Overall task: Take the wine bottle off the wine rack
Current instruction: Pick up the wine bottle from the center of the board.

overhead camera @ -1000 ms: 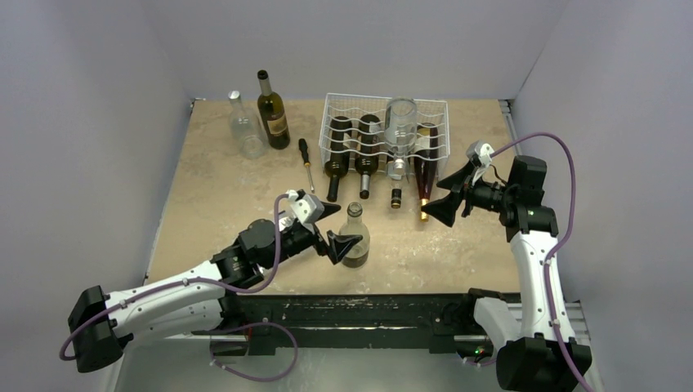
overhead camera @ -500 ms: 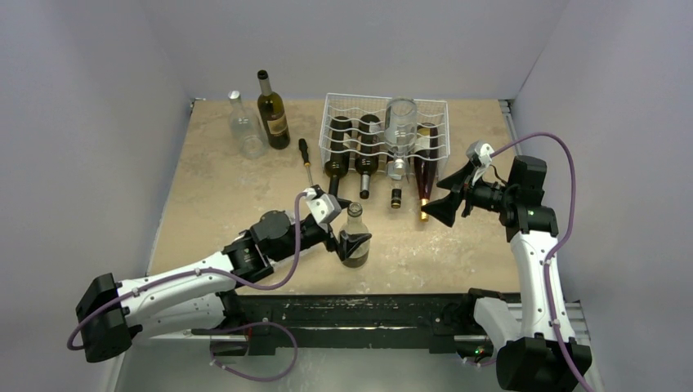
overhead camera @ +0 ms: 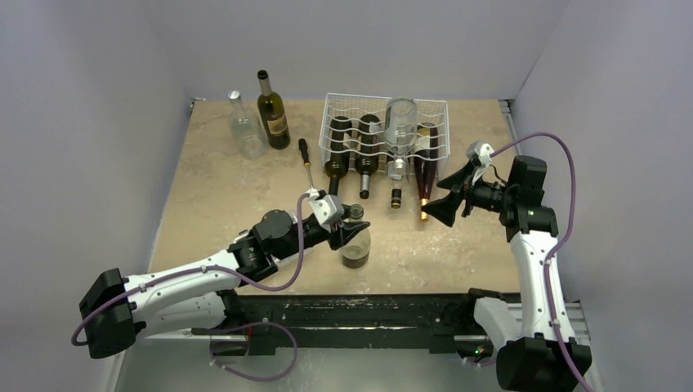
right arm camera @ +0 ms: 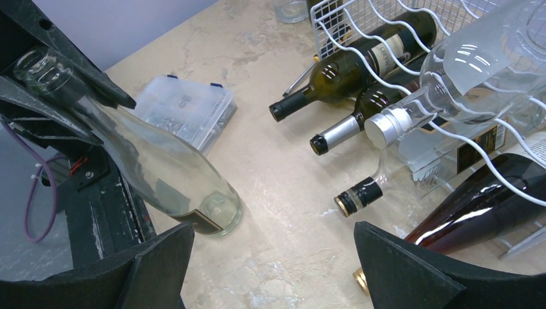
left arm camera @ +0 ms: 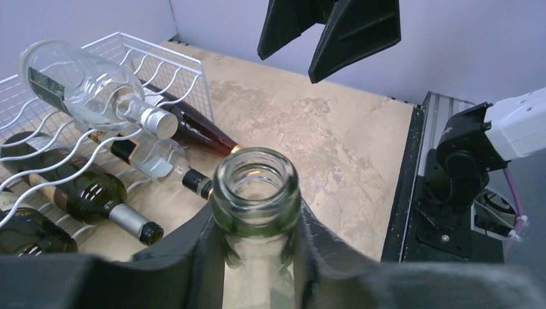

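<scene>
**Tabletop**: walled at the back and both sides, with a black rail along the lower edge. Bare surface lay at mid-left, and in a strip between the held bottle and the racked necks.

**Rack**: upper centre of the top view, near the back wall. Five bottles lay in it, necks pointing out over its front edge towards the bottom of the frame. One of them, a clear bottle, rested on top of the wires.

**Held bottle**: off the rack, lower centre, roughly upright with its base on the tabletop and well apart from the rack. Clear glass with a dark label low down.

**Left end effector**: arm stretched low from lower left towards centre, fingers clamped on the held bottle's neck just under the lip.

**Right end effector**: arm raised at right with the elbow bent and the wrist pointing left, fingers spread wide and gripping nothing, just beside the red bottle at the rack's right end.

**Other items**: dark bottle and small clear bottle upright at upper left; screwdriver left of the rack.

**View notes**: the left wrist view showed the held bottle's open mouth, with a finger touching either side of the neck. The right wrist view alone showed a clear parts box lying beyond the held bottle.
</scene>
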Available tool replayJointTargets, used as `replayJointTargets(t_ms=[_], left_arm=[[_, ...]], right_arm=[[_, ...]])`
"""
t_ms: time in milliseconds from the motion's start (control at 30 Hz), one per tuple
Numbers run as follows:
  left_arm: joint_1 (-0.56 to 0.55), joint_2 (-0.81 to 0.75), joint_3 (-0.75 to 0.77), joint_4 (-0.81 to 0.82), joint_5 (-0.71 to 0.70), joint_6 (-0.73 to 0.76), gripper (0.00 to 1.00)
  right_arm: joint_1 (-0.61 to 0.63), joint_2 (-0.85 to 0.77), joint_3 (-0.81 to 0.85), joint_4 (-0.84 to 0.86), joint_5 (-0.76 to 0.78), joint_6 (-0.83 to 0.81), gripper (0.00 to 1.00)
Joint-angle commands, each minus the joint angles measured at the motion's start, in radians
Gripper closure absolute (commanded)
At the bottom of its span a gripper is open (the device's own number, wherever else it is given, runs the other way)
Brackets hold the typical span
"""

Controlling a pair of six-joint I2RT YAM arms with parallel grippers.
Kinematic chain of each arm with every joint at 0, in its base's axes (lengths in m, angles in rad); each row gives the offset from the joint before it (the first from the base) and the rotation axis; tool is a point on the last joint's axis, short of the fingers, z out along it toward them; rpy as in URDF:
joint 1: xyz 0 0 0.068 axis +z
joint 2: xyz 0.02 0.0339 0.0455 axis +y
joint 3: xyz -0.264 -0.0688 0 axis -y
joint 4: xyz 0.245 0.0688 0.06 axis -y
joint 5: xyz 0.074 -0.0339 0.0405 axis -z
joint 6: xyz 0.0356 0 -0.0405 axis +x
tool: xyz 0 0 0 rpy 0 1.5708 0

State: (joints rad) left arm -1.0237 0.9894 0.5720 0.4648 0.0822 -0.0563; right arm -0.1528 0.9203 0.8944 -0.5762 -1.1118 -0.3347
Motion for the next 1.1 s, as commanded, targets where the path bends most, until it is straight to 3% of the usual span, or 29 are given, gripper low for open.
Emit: replayJointTargets(t_ms=[0, 267, 567, 767, 1067], left_arm=[[-0.007, -0.005, 0.033, 0.087, 0.024, 0.015, 1.0], [-0.007, -0.056, 0.086, 0.084, -0.014, -0.005, 1.0], [0.003, -0.081, 0.227, -0.099, -0.079, 0.003, 1.0], [0.057, -0.091, 0.309, -0.217, -0.07, -0.07, 1.0], [0.16, -0.124, 0.347, -0.262, -0.049, -0.18, 1.0]], right_arm=[[-0.004, -0.007, 0.003, -0.003, 0.015, -0.017, 0.01], [-0.004, -0.006, 0.004, -0.003, 0.017, -0.016, 0.01], [-0.003, -0.008, 0.003, -0.004, 0.019, -0.016, 0.01], [-0.005, -0.008, 0.004, -0.007, 0.023, -0.018, 0.01], [-0.005, -0.006, 0.006, -0.008, 0.026, -0.022, 0.01]])
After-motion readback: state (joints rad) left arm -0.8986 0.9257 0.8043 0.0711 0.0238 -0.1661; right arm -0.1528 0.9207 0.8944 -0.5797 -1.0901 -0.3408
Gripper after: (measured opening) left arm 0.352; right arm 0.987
